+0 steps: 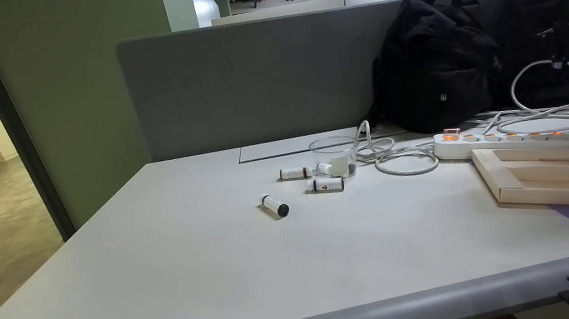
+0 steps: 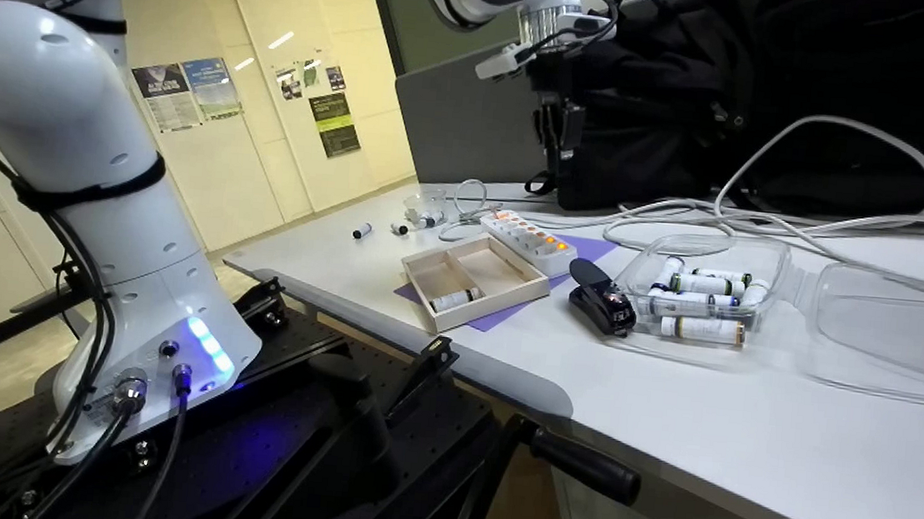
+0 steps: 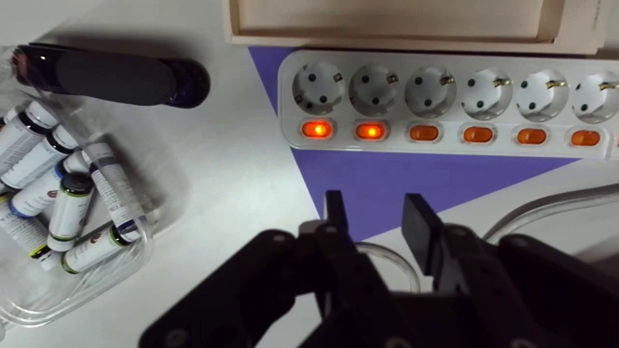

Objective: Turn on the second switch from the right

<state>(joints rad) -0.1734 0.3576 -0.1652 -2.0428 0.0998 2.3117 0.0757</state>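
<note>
A white power strip (image 1: 524, 146) lies on the table. It also shows in an exterior view (image 2: 552, 261) and in the wrist view (image 3: 449, 122). It has a row of orange switches beside its sockets. In the wrist view the end switch (image 3: 316, 129) and its neighbour, the second switch (image 3: 371, 131), glow. The visible switches right of them, such as the third (image 3: 424, 133), look unlit. The strip's right end is cut off there. My gripper (image 3: 373, 195) is open, with nothing between its fingers. It hangs above the table behind the strip in an exterior view (image 2: 553, 159).
A wooden tray (image 2: 474, 281) stands against the strip on a purple sheet (image 3: 387, 174). A dark stapler (image 3: 116, 77) and a clear box (image 2: 766, 320) of small bottles stand beside it. Cables (image 2: 674, 228) and black backpacks (image 1: 436, 70) lie behind. Loose bottles (image 1: 274, 205) lie farther off.
</note>
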